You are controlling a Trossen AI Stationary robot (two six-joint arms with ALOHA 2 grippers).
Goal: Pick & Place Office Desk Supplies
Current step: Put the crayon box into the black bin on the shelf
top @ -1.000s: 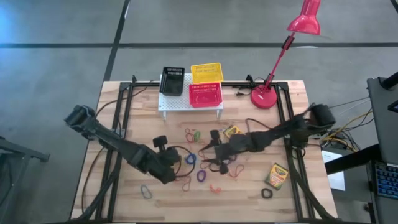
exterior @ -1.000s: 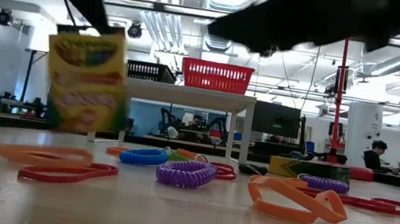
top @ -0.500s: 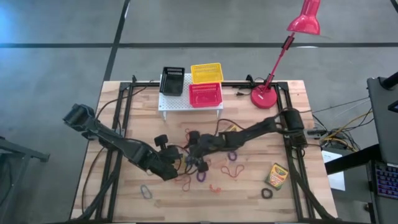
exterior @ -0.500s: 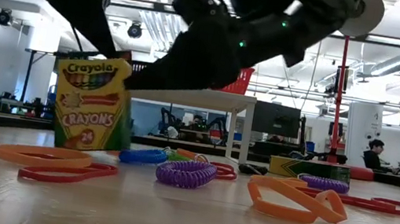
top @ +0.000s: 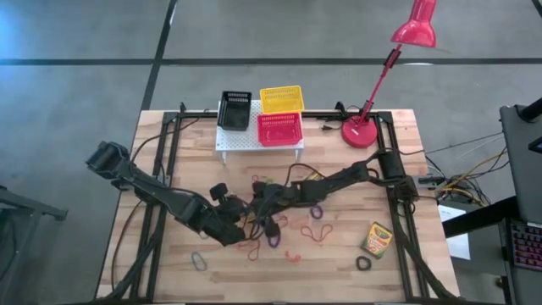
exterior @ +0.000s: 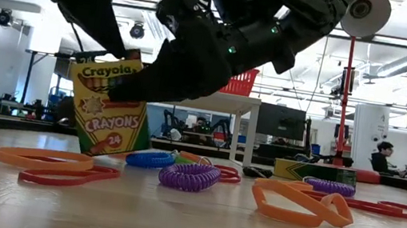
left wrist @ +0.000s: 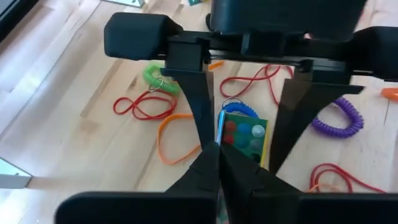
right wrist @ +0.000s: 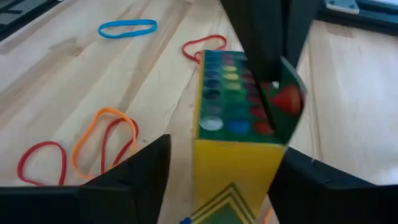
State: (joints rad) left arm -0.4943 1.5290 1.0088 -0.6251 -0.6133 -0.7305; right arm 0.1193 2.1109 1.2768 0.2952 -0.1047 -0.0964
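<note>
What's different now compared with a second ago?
The right gripper swung in from the right and now straddles the crayon box, which the left gripper has kept pinched by its flap while tilting it. The baskets, lamp and loose bands stayed put.

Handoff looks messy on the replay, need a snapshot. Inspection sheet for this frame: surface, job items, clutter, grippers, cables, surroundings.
Surface: wooden table, bare planks at the edges.
Job's things: open crayon box tilted mid-table; second crayon box lying apart; elastic loops scattered; black basket, yellow basket and red basket on the white rack.
Clutter: red desk lamp at the far edge.
Grippers: left gripper shut on the crayon box flap; right gripper open, its fingers on either side of the same box.
Cables: run along both arms and off the table's right side.
Surroundings: person seated far behind.
</note>
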